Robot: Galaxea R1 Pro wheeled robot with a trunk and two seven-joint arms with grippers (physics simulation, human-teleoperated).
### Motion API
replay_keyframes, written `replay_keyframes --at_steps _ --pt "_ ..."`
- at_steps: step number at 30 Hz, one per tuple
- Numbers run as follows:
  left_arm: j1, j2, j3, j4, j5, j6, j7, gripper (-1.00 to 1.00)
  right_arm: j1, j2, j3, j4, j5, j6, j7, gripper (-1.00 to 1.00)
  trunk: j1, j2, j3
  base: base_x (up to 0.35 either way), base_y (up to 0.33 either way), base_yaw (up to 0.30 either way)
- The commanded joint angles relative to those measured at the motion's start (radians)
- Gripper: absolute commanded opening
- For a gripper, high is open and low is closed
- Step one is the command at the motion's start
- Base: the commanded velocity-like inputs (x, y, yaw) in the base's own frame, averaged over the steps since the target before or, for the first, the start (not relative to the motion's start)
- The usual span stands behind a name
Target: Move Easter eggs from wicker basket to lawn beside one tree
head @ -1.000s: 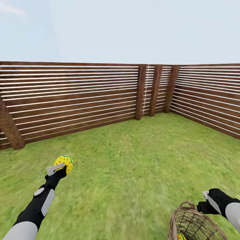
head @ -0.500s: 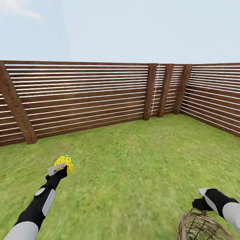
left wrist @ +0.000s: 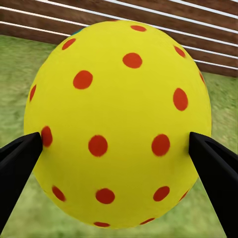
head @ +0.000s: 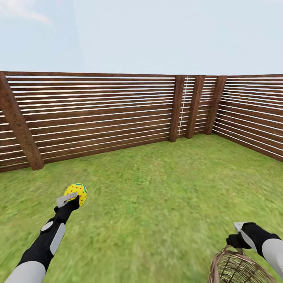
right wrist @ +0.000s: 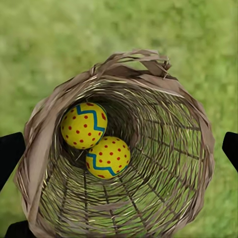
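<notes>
My left gripper (head: pixel 74 197) is shut on a yellow Easter egg with red dots and a teal band (head: pixel 77 191), held above the lawn (head: pixel 157 196). In the left wrist view that egg (left wrist: pixel 119 124) sits between both black fingers (left wrist: pixel 17 158). The wicker basket (head: pixel 215 267) is at the lower right of the head view, and my right gripper (head: pixel 235 235) hovers at its rim. In the right wrist view the fingers (right wrist: pixel 10 154) stand wide apart over the basket (right wrist: pixel 37 144), which holds two zigzag-striped eggs (right wrist: pixel 83 125) (right wrist: pixel 108 157). The tree is out of view.
A dark brown slatted fence (head: pixel 98 114) runs across the back and turns a corner at the right (head: pixel 251 125), with thick posts (head: pixel 21 129) (head: pixel 176 108). Open grass stretches between me and the fence.
Over the first half second the whole view swung left, so the fence corner slid right in the picture. Since then nothing has moved. Both arms keep their poses.
</notes>
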Motion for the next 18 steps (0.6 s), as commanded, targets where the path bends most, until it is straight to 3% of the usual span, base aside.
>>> replay_keyframes --at_steps 1,14,18 --pt "-0.001 0.0 0.002 0.001 0.01 -0.001 -0.009 -1.0 0.0 -0.001 0.008 -0.002 -0.008 0.005 0.002 1.0 0.0 0.0 -0.001 0.0 0.0 0.0" --pt "-0.001 -0.014 0.002 0.002 0.009 0.0 -0.008 -1.0 0.0 -0.009 0.007 -0.002 -0.011 0.007 0.004 1.0 0.05 -0.091 -0.042 0.0 0.0 0.0" --pt "-0.001 -0.016 0.002 0.001 -0.014 0.0 -0.008 -1.0 0.0 -0.009 0.007 -0.002 -0.012 0.008 0.004 1.0 0.065 -0.119 -0.054 0.0 0.0 0.0"
